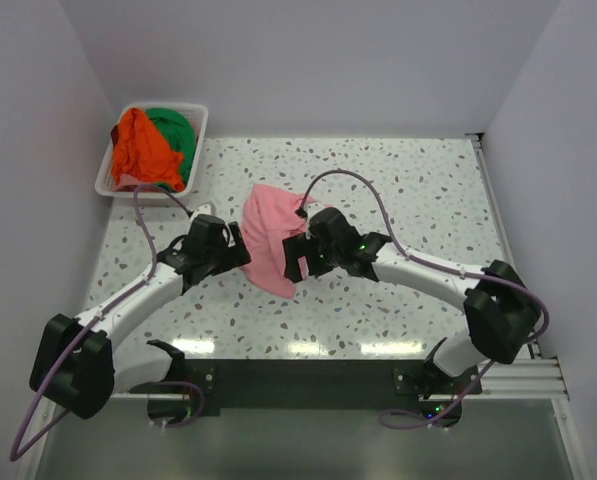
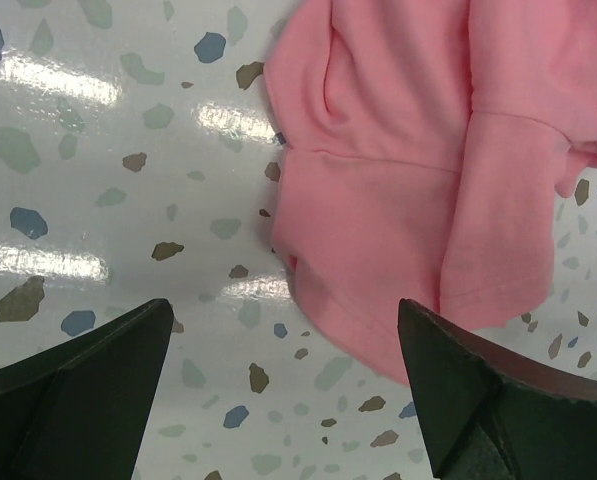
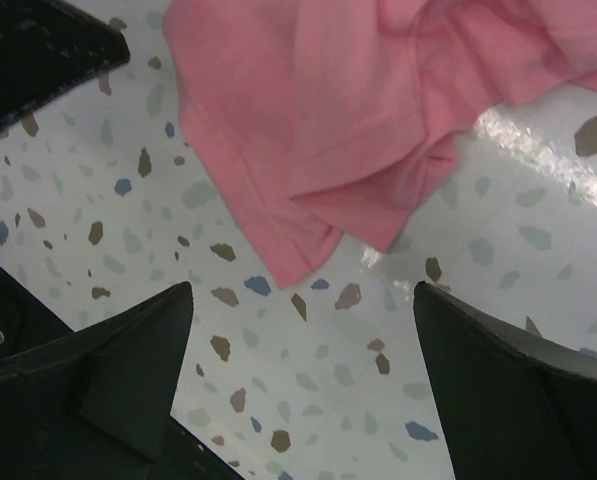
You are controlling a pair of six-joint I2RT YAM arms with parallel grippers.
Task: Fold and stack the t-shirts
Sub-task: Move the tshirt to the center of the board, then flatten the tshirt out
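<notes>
At least four t-shirts are in view, and only one of them is out on the speckled table point(image 1: 408, 190): the pink t-shirt point(image 1: 266, 238), lying crumpled and unfolded with a sleeve and several folds bunched over its body. The others, one orange t-shirt point(image 1: 136, 150), one green t-shirt point(image 1: 176, 135) and another pink one, sit heaped together in the single white slotted basket point(image 1: 200, 120). The basket stands well apart from the pink t-shirt, beyond it and to its left in the top view. In the basket the orange one fills the left side and lies partly over the green.

Two grippers flank the pink t-shirt. Your left gripper point(image 1: 240, 250) is just beside its left edge. Your right gripper point(image 1: 296, 255) is at its right edge, its black body overlapping the cloth as seen from above. Both are spread wide. In the left wrist view the two fingers point(image 2: 88, 390) stand far apart over the table, and the pink t-shirt's lower hem reaches close to the right-hand one. In the right wrist view the two fingers point(image 3: 518, 380) are likewise parted, and one pointed corner of the pink cloth aims toward the gap between them. You cannot tell from these views whether either gripper touches the pink t-shirt
</notes>
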